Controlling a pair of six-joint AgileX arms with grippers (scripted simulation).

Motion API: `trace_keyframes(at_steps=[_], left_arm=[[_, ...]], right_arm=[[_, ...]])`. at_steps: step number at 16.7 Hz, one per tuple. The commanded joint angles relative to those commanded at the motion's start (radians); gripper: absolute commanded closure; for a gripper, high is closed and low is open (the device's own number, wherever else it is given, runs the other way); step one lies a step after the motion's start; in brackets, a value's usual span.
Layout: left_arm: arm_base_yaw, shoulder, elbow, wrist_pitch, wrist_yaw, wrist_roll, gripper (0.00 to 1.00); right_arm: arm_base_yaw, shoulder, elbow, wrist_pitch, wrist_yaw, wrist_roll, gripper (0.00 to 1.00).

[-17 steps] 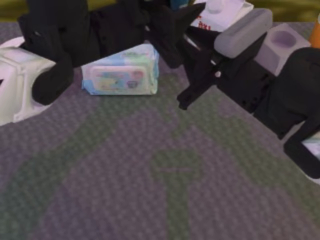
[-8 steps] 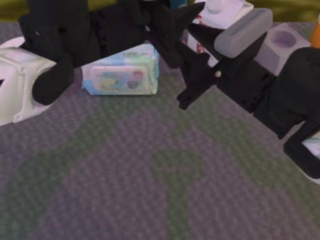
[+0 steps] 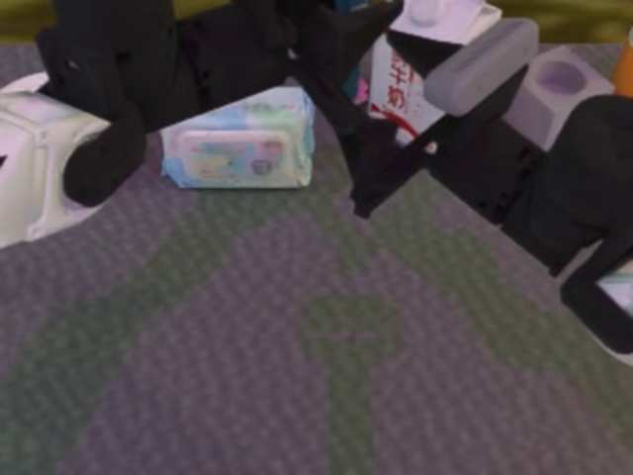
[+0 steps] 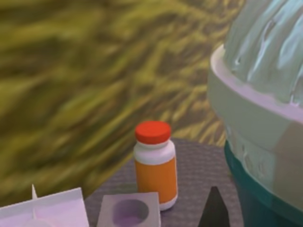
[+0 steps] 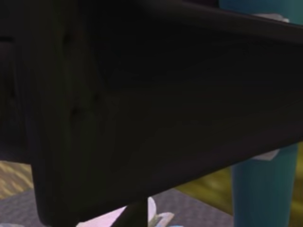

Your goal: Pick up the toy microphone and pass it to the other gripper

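Left pincer: the left gripper is sitting at the far edge of the table, near the middle, and looks like it's clamping the toy microphone. One black fingertip is poking up right beside the teal handle.
Left arm pose: reaching in from the top view's left, low over the wipes pack.
Right pincer: the right gripper is hanging with its fingers spread wide, just beside the left one and crossing in front of the milk carton.
Right arm pose: slanting in from the table's right side.
Microphone look: it's showing a rounded white head above a teal body, and it's being held off the table.
Farther back: an orange bottle with a red cap is standing beside a grey block with a round hollow.
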Motion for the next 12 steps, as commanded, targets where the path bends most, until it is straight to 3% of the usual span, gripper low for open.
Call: trace_keyframes(at_steps=[6, 12], left_arm=[[0.002, -0.005, 0.003, -0.001, -0.002, 0.003, 1.0], [0.115, -0.061, -0.049, -0.009, 0.099, 0.007, 1.0]], right_arm=[[-0.003, 0.002, -0.006, 0.0, 0.003, -0.003, 0.0], [-0.029, -0.175, -0.2, 0.01, -0.029, 0.001, 0.0]])
